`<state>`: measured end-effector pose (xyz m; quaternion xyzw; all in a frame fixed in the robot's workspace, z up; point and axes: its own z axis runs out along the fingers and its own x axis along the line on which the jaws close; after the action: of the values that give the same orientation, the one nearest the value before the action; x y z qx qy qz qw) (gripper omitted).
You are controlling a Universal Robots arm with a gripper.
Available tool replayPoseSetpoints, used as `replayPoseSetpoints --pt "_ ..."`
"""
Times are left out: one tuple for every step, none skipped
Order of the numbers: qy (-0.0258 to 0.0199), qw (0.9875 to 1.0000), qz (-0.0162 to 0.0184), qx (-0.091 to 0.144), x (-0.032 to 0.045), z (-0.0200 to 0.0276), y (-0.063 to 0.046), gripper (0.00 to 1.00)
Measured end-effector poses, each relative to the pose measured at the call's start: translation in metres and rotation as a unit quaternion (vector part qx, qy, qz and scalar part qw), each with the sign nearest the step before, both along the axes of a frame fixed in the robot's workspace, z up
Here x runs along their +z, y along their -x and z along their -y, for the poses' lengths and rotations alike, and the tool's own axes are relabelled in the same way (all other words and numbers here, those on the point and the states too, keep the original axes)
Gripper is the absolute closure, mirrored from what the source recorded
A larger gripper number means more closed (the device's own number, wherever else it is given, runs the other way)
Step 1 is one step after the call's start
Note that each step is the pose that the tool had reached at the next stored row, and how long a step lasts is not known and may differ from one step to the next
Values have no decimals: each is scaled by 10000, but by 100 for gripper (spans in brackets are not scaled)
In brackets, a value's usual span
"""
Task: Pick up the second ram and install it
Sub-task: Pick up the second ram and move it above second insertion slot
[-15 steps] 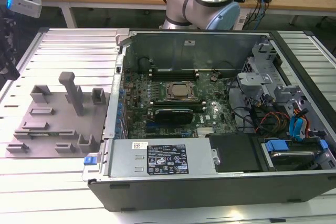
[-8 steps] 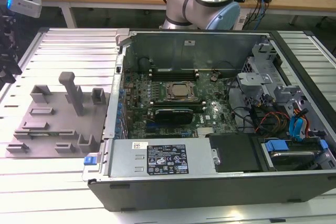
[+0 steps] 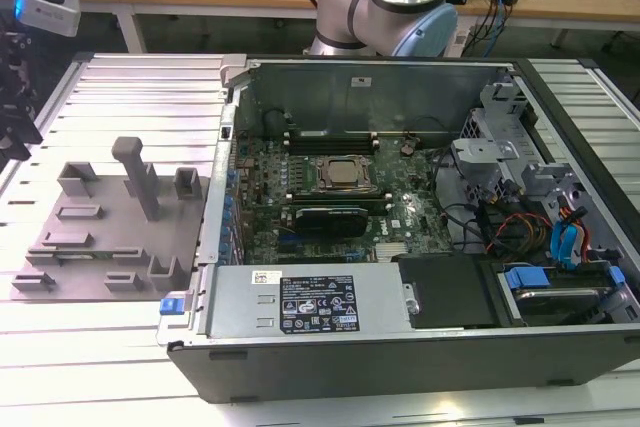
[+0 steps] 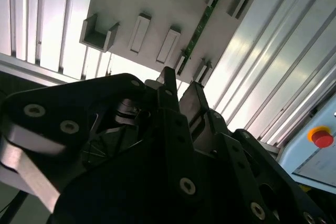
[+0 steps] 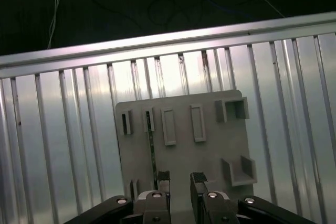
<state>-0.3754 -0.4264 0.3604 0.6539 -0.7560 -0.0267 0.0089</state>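
Observation:
The second ram (image 5: 152,150) is a thin green stick standing on edge in a slot of the grey holder plate (image 5: 210,156). The second wrist view shows the ram (image 4: 202,22) as a green strip between two slot blocks. My gripper (image 5: 181,178) hovers above the plate's near edge, open, with nothing between its fingers. The ram lies just to one side of the gap, apart from the fingertips (image 5: 164,177). In the second wrist view the gripper (image 4: 181,83) points at the plate (image 4: 157,3). The plate (image 3: 110,232) lies at the exterior view's left, beside the open computer case (image 3: 400,217).
The motherboard (image 3: 330,197) inside the case has a CPU socket (image 3: 345,174) with memory slots on either side. A tall peg (image 3: 135,172) and low blocks rise from the plate. The table is ribbed aluminium (image 3: 130,87). A red stop button (image 4: 322,137) sits off the table.

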Motion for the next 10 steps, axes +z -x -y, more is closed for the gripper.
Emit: replayPoseSetpoints --pt "0 10000 0 0 -18 0 0 72" --pt "-1 10000 1 0 -33 0 0 72" --pt "0 10000 0 0 -49 2 0 72" --pt "0 10000 0 0 -65 3 0 72" --pt "0 10000 0 0 -74 4 0 72" --pt "0 10000 0 0 -81 4 0 72" --pt "0 10000 0 0 -88 5 0 72" --pt "0 10000 0 0 -96 5 0 72" --pt "0 10000 0 0 -101 5 0 72" --pt "0 10000 0 0 -106 5 0 72"
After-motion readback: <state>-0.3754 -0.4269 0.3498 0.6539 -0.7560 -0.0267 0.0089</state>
